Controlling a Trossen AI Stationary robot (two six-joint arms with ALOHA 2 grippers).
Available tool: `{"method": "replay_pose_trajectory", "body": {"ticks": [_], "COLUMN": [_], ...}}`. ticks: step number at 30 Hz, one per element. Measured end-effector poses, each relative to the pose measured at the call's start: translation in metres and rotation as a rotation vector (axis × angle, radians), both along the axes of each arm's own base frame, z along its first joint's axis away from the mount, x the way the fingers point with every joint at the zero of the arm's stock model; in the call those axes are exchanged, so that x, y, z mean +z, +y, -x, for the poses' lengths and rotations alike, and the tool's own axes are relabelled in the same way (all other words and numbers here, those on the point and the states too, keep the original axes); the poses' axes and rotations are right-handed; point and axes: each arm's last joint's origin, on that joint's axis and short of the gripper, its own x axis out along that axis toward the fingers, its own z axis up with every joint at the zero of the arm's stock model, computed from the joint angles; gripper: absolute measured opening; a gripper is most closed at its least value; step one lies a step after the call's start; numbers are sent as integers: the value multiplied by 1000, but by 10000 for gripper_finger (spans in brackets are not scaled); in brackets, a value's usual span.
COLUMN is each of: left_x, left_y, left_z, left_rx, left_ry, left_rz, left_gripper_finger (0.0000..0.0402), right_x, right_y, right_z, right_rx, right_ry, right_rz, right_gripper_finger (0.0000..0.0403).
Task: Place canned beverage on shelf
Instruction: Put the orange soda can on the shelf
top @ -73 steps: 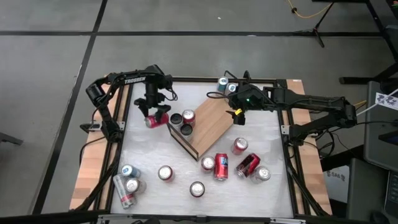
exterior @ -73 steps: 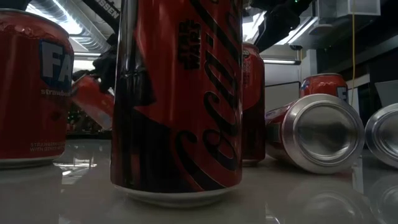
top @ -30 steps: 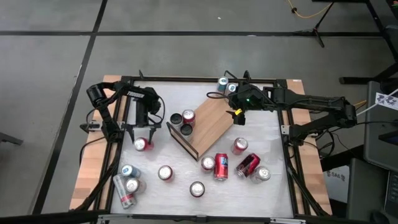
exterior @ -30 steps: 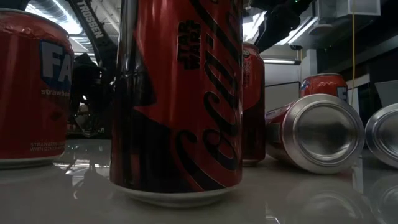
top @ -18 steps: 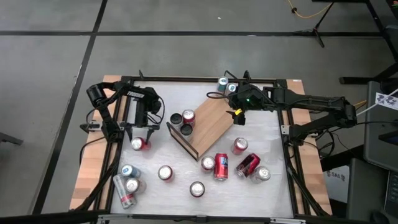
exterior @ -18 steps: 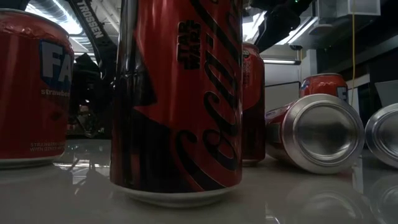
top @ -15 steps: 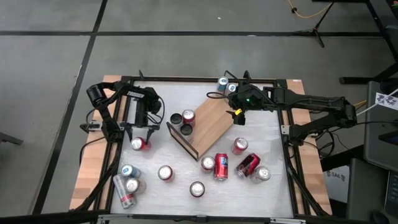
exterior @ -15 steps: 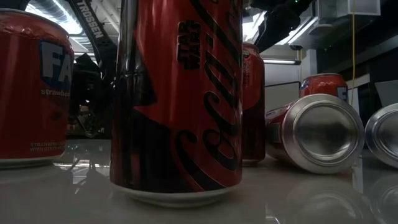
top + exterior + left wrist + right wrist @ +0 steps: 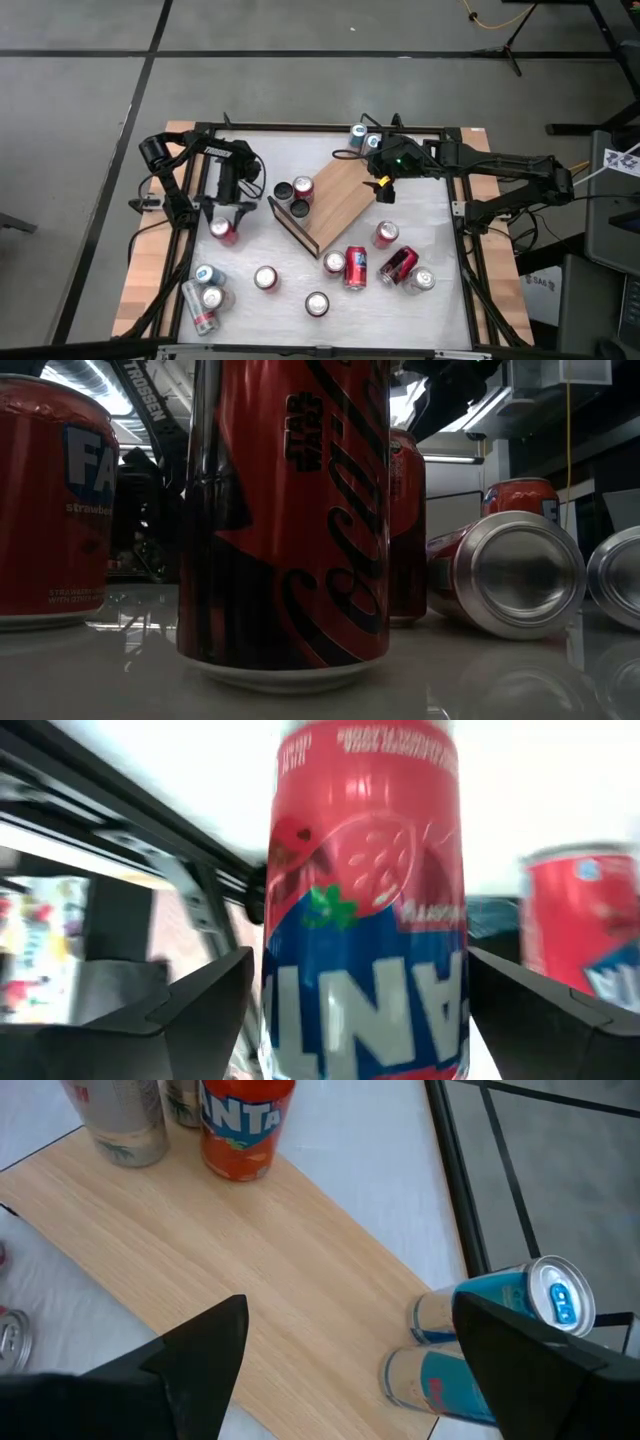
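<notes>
The shelf (image 9: pixel 335 195) is a light-wood board lying askew mid-table. Three cans (image 9: pixel 293 196) stand at its near-left end. My left gripper (image 9: pixel 224 214) is left of the shelf, open around a red strawberry Fanta can (image 9: pixel 222 231). The can fills the left wrist view (image 9: pixel 360 920) between the two fingers. My right gripper (image 9: pixel 383 190) hovers open and empty over the shelf's far-right end. Its wrist view (image 9: pixel 348 1305) shows the board (image 9: pixel 260 1250) and several cans below. My left gripper is open around the red Fanta can's body (image 9: pixel 285 990), one finger (image 9: pixel 200 1010) on each side. The fingers come from the table's far side, slanting down. The can stands upright. I cannot tell whether its bottom is on the table.
Several loose cans stand or lie near the table's near edge (image 9: pixel 350 268), with more at the near left (image 9: pixel 205 290). Two blue cans (image 9: pixel 500 1310) lie beside the shelf's far end. A tall Coca-Cola can (image 9: pixel 285 520) blocks much of the low view. The black table frame (image 9: pixel 190 200) runs close to my left gripper.
My left gripper has carried the red can from beside the shelf's near-left end toward the table's near-left. The can has gone from tilted to upright. In the last second it has barely moved. My right arm has kept still.
</notes>
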Motion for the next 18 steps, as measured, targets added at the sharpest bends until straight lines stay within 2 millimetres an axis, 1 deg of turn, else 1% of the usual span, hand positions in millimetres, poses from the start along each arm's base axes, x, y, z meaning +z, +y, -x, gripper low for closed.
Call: {"method": "replay_pose_trajectory", "body": {"ticks": [12, 18], "left_x": [0, 1], "left_y": [0, 2], "left_z": [0, -1], "left_rx": [-19, -96], "left_ry": [0, -101], "left_rz": [-10, -13], "left_gripper_finger": [338, 338], "right_x": [0, 0], "right_y": [0, 0], "right_z": [0, 0], "right_rx": [0, 0], "right_ry": [-3, -3], "right_rz": [1, 1], "right_gripper_finger": [342, 342]}}
